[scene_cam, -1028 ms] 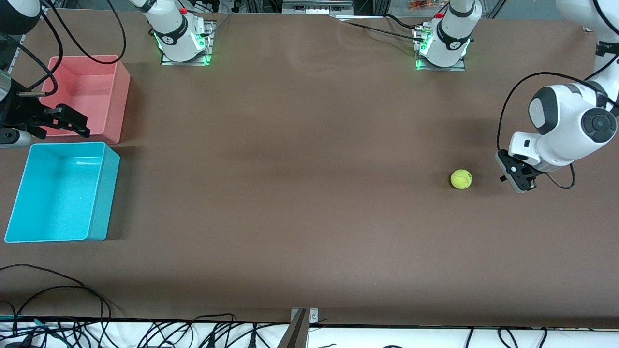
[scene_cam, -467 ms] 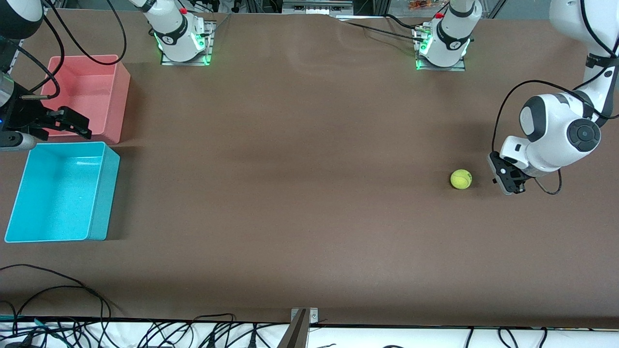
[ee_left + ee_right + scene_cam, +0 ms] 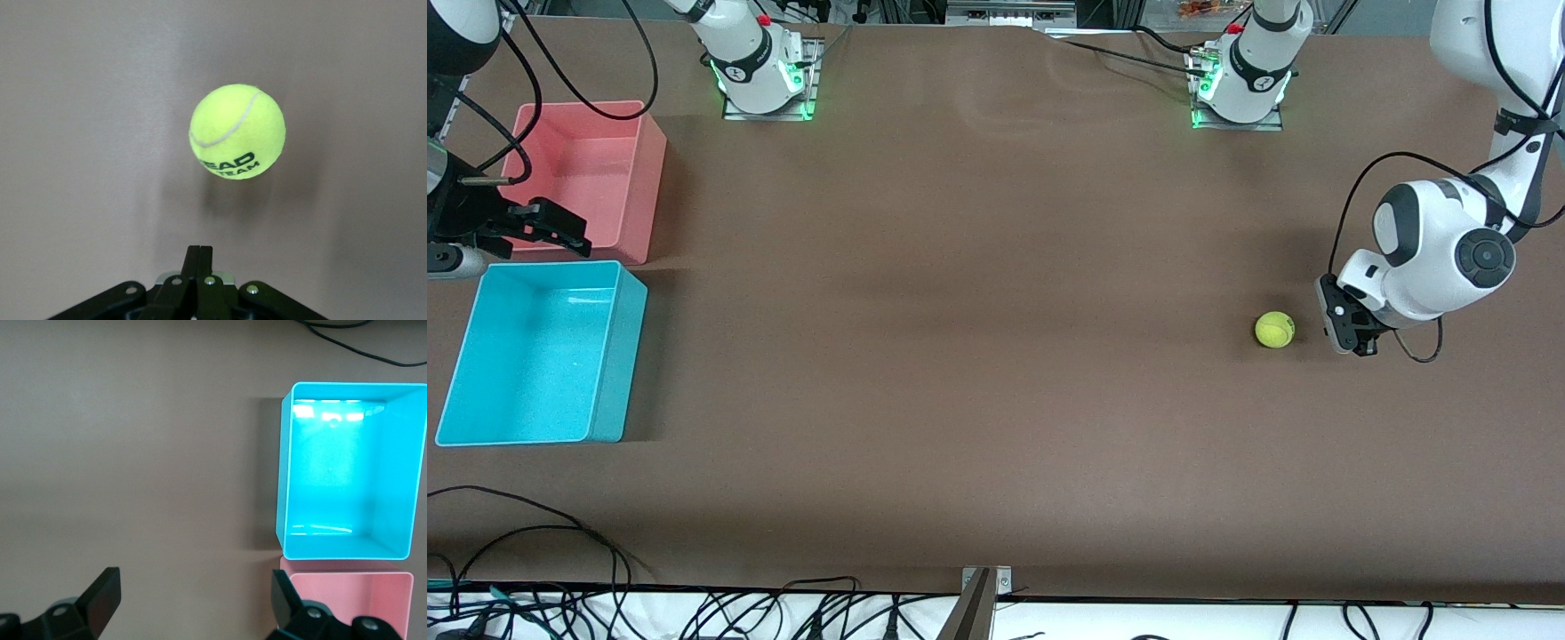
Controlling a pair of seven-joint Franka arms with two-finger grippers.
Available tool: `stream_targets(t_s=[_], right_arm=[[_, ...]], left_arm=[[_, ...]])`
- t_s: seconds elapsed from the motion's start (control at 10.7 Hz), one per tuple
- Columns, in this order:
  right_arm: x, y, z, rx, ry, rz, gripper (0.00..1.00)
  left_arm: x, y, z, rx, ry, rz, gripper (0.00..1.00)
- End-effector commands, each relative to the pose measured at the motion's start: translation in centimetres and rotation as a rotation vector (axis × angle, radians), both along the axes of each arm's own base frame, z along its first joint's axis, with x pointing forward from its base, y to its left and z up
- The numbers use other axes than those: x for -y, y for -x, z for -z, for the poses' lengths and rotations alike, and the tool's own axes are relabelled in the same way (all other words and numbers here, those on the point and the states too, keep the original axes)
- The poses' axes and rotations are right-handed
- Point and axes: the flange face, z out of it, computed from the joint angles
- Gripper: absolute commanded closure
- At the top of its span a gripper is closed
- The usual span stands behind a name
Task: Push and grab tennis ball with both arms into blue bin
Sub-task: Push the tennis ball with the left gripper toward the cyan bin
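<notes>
The tennis ball [image 3: 1274, 329] lies on the brown table toward the left arm's end; the left wrist view shows it [image 3: 237, 131] just ahead of the fingertips. My left gripper [image 3: 1343, 324] is shut and empty, low at the table beside the ball on the left arm's end, a small gap apart; its closed fingertips show in the left wrist view [image 3: 199, 250]. My right gripper [image 3: 560, 233] is open and empty, held over where the blue bin [image 3: 618, 356] meets the pink bin. The right wrist view shows the open gripper [image 3: 197, 587] and the empty blue bin [image 3: 285, 467].
A pink-red bin [image 3: 649, 178] stands empty right next to the blue bin, farther from the front camera; it also shows in the right wrist view [image 3: 347, 587]. Both arm bases [image 3: 765, 80] are along the table's back edge. Cables hang at the front edge [image 3: 560, 533].
My left gripper has moved closer to the tennis ball from the left arm's end. The ball has not moved. My right gripper has stayed still over the pink bin.
</notes>
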Motion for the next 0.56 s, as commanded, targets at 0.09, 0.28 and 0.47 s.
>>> stream_targets(t_s=[0.09, 0.28, 0.47], right_arm=[[0.2, -0.3, 0.1, 0.004, -0.007, 0.009, 0.00], [-0.8, -0.5, 0.5, -0.007, -0.008, 0.002, 0.00], [-1.0, -0.4, 0.8, -0.015, -0.009, -0.001, 0.00]], left_arm=[[0.1, 0.3, 2.6, -0.031, 0.021, 0.006, 1.00], [0.3, 0.5, 3.3, -0.045, 0.023, 0.007, 1.00], [2.1, 0.6, 4.1, -0.057, 0.040, 0.020, 1.00]])
